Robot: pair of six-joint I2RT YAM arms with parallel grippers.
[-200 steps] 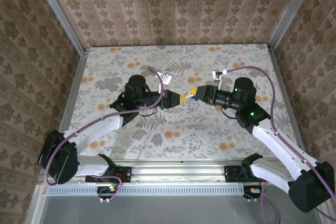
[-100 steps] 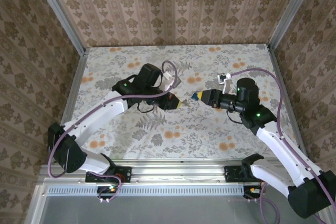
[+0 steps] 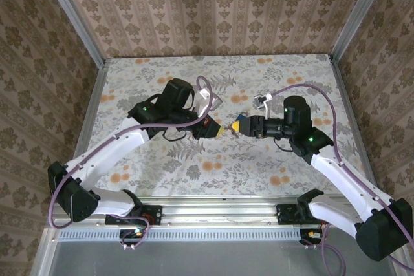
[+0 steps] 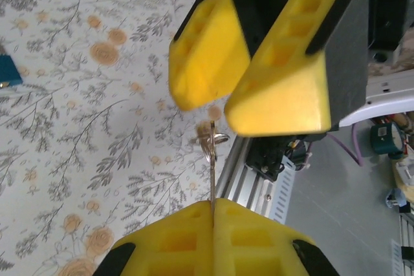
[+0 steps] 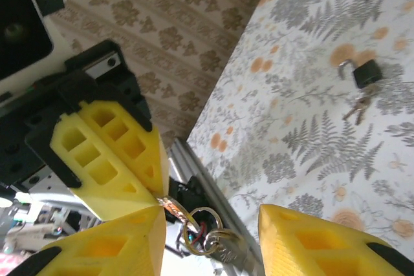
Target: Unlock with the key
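Observation:
My left gripper (image 3: 217,128) (image 4: 212,201) is shut on the key (image 4: 211,176), which shows edge-on as a thin metal strip between the yellow pads. The key's black head is hidden. A wire ring (image 5: 202,227) with a second metal piece hangs from the key's free end. My right gripper (image 3: 238,125) (image 5: 213,219) is open, its yellow fingers (image 4: 207,50) on either side of that ring and not touching it. In the right wrist view the left gripper (image 5: 158,200) meets mine tip to tip. A small dark padlock (image 5: 366,72), shackle open, lies on the table.
Both grippers hang above the middle of the floral table (image 3: 213,166). Small metal pieces (image 5: 358,105) lie by the padlock. A blue thing (image 4: 6,72) is cut off at the left wrist view's edge. The aluminium rail (image 3: 213,211) runs along the near edge, and walls close three sides.
The grippers were tip to tip, drew apart half a second ago, and are together again now. The left arm's elbow has swung up and back, and the right gripper returned leftward.

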